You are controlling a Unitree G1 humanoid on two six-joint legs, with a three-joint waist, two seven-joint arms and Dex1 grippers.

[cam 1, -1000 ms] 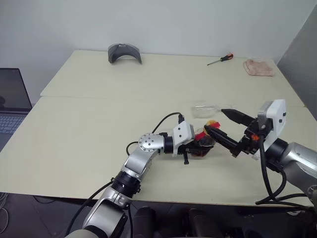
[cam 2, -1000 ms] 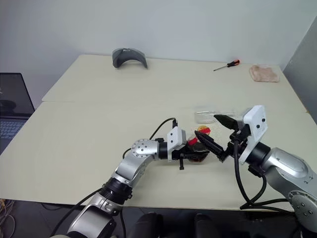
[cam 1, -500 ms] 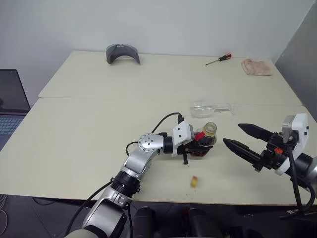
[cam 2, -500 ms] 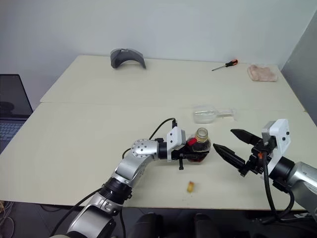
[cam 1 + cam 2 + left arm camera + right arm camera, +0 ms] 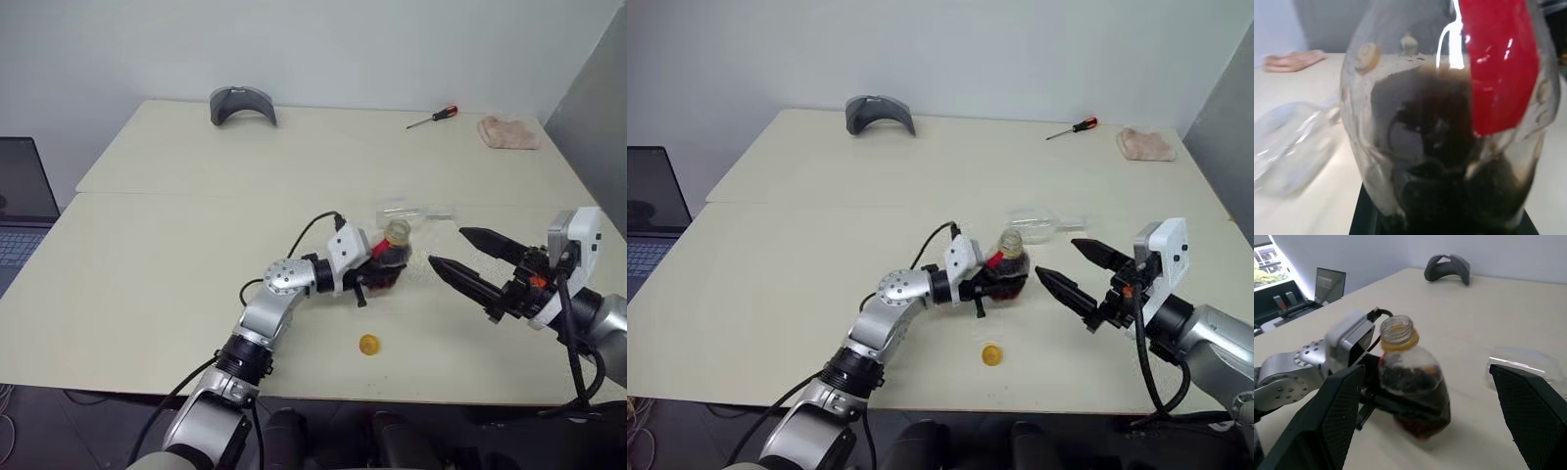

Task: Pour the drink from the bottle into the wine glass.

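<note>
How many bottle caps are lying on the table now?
1. The yellow cap lies loose on the table near its front edge, in front of the open bottle.

bottle [image 5: 1009, 266]: small clear plastic, round body, red label strip, upright, neck open, uncapped | drink [image 5: 1418, 391]: dark brown, fills the lower body | yellow cap [image 5: 991, 354]: lies loose on the table nearer the front edge | wine glass [image 5: 1034, 225]: clear, on its side just behind the bottle
</note>
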